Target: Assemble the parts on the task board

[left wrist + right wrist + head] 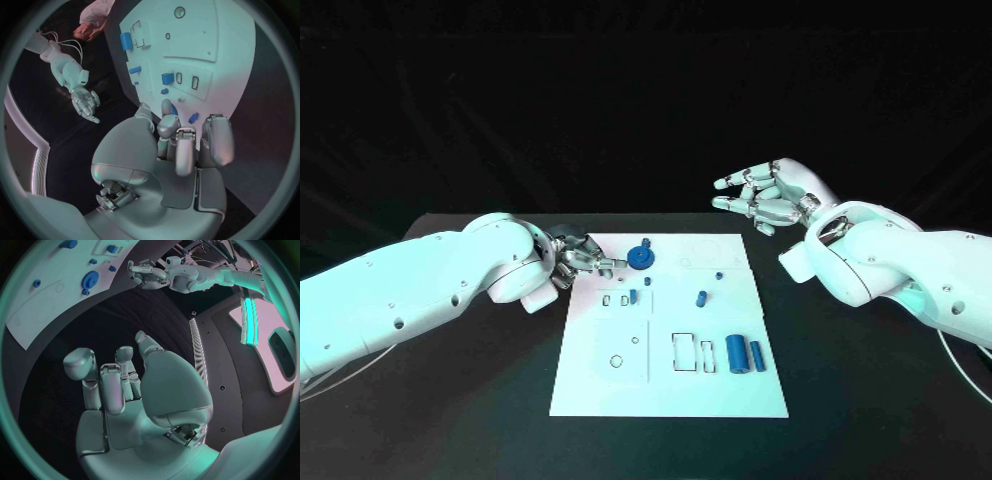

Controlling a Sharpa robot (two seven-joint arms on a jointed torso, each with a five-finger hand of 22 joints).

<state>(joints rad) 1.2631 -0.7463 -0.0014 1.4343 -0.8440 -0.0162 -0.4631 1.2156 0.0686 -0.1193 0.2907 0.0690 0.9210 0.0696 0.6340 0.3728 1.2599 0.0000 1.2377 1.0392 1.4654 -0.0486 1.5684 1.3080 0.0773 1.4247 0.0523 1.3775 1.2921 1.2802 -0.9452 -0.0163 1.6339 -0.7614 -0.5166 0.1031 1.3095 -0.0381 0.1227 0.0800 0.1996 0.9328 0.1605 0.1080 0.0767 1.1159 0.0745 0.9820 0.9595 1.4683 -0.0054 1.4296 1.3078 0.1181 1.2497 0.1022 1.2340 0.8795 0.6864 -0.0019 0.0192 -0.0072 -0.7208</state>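
The white task board [596, 385] lies in the middle of the table. A blue gear [640, 257] stands near its far edge. My left hand [583, 258] hovers at the board's far left corner, fingers reaching toward the gear and just short of it, nothing clearly held. In the left wrist view blue [194, 118] peeks out between the fingers [186, 150] of that hand [181, 140]. My right hand [769, 197] hangs raised beyond the board's far right corner, fingers partly curled and empty. Two blue cylinders [744, 355] lie side by side near the front right.
Small blue pieces [702, 297] sit around mid-board beside empty rectangular slots [684, 352]. Round recesses [619, 361] mark the left panel. The right wrist view shows the gear [90, 279] with the left hand [147, 274] beside it. Black table [862, 400] surrounds the board.
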